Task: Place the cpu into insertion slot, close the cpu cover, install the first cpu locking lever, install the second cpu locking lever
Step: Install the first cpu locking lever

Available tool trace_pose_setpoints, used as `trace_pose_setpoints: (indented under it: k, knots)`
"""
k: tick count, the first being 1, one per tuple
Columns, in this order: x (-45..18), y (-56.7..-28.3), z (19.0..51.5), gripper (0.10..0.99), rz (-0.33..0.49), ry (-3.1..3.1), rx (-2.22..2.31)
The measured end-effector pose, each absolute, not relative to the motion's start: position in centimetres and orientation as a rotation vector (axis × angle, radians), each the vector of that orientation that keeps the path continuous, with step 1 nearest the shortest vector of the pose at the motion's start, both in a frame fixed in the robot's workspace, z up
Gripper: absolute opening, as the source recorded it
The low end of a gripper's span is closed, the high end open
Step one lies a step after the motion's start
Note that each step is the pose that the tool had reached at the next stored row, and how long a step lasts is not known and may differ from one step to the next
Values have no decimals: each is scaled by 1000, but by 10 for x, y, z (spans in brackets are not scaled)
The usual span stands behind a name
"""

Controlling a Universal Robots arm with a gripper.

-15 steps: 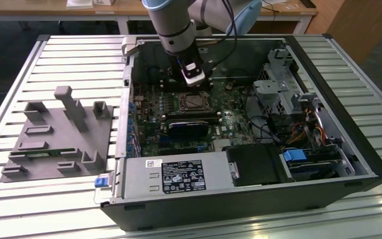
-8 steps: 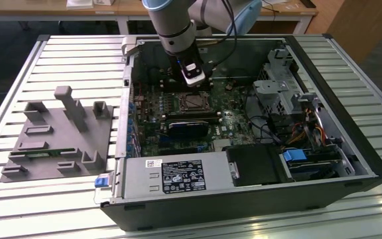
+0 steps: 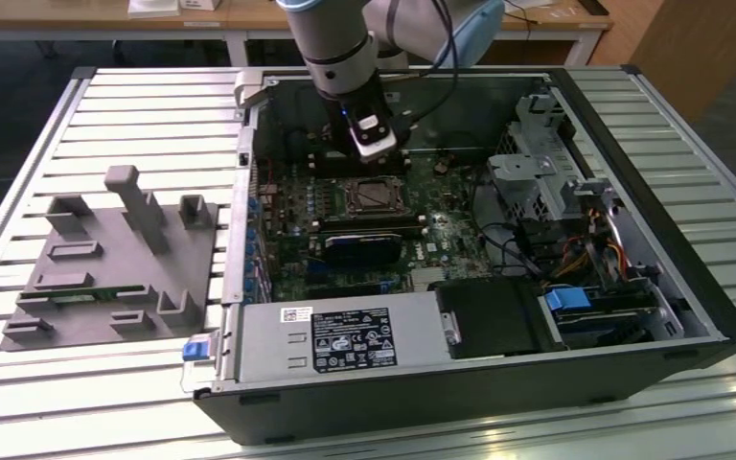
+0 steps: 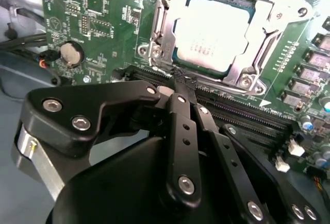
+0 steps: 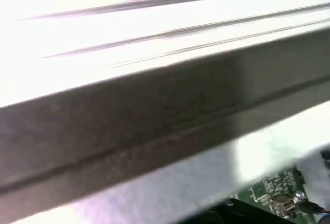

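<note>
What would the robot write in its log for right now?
cpu: seated | cpu cover: down around cpu | tool: shut, tips beside cover's edge

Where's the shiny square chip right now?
In the second wrist view, the cpu sits in the insertion slot, framed by the cpu cover, just beyond the gripper.

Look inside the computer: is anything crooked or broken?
Nothing stands out. In the second wrist view the cpu sits flat and straight, with the cpu cover lying level around it. The claw has its tip right by the cover's edge, and nothing there looks bent or cracked.
</note>
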State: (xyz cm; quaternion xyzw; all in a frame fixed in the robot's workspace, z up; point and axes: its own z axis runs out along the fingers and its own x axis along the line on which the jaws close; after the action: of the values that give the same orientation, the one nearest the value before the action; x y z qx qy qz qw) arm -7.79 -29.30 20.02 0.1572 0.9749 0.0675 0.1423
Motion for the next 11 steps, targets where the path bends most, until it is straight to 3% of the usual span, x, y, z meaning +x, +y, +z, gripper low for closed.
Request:
trace_pose_setpoints:
  k: [11]
  knots:
    - [-78, -293, 215, 106, 196, 2813, 454]
